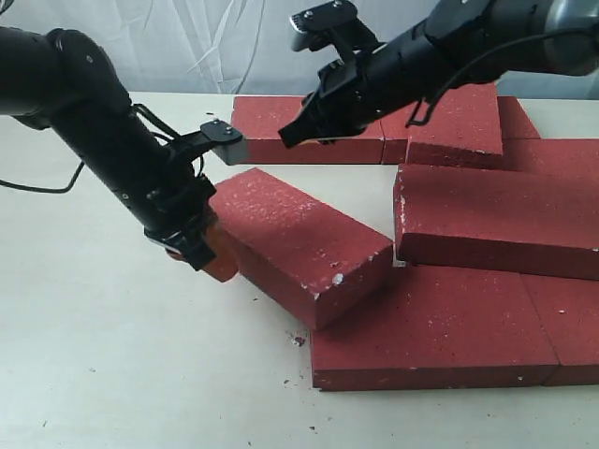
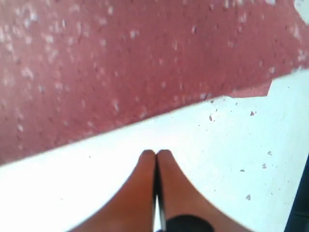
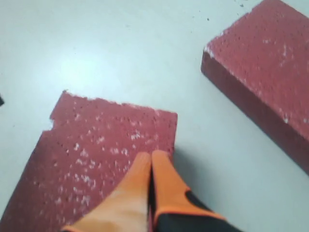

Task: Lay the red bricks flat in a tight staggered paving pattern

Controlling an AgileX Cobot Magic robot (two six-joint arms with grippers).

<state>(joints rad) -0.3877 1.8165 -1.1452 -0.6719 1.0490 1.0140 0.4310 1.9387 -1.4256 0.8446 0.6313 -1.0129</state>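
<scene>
The counter (image 1: 112, 374) carried the red bricks (image 1: 496, 220), grouped along its right side and far edge, some stacked. One skewed brick (image 1: 295, 243) lay near the centre, its end meeting the near row. The left gripper (image 1: 211, 254), fingers (image 2: 140, 183) pressed together and holding nothing, sat just beside that brick's left end. The right gripper (image 1: 290, 136), fingers likewise pressed together, hovered over the skewed brick.
</scene>
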